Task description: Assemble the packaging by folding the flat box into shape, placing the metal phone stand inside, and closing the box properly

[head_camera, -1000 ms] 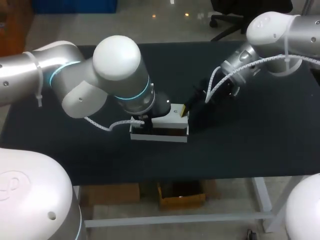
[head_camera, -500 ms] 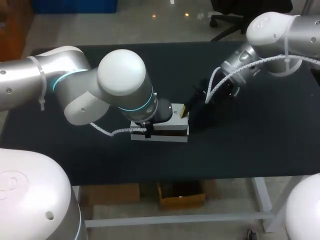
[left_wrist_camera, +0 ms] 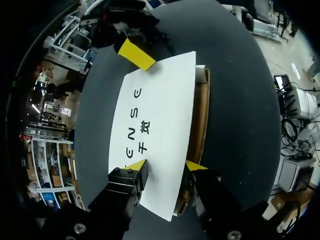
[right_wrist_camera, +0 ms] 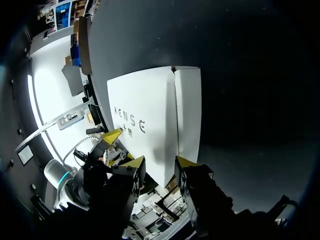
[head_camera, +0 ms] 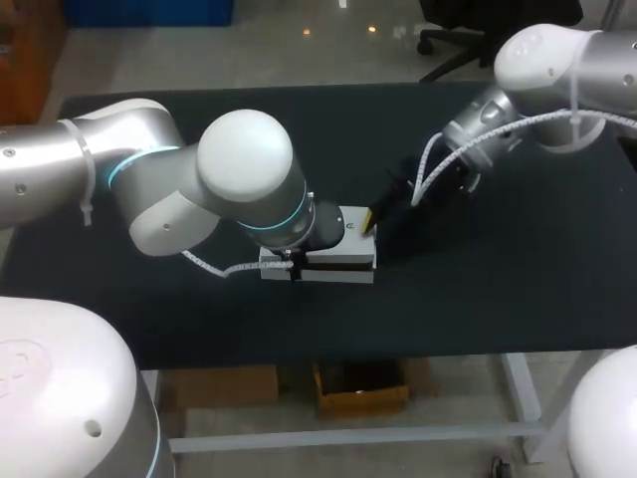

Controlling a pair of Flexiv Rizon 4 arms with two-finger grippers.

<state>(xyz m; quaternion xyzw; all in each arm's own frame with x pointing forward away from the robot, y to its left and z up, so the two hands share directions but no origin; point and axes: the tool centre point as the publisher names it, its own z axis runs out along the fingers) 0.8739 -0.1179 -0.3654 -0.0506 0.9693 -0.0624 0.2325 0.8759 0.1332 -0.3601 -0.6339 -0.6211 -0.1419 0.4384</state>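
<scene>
The white box [head_camera: 338,264] lies at the table's middle, its printed lid [left_wrist_camera: 150,115] nearly down over the brown inside [left_wrist_camera: 200,117]. My left gripper [left_wrist_camera: 165,166] stands open at the lid's near end: one fingertip [left_wrist_camera: 135,165] rests on top of the lid, the other [left_wrist_camera: 196,166] sits past the lid's free edge by the box wall. My right gripper [right_wrist_camera: 158,162] is open at the box's other end, with a yellow fingertip [left_wrist_camera: 136,54] on the lid's far corner. The metal phone stand is not visible.
The black table [head_camera: 498,289] holds nothing else that I can see. My left arm's big white elbow [head_camera: 244,164] hangs over the box's left half. Open tabletop lies to the right and front of the box.
The left arm has dipped slightly over the box. The lid has come down, so less of the dark opening shows. The right arm has barely moved.
</scene>
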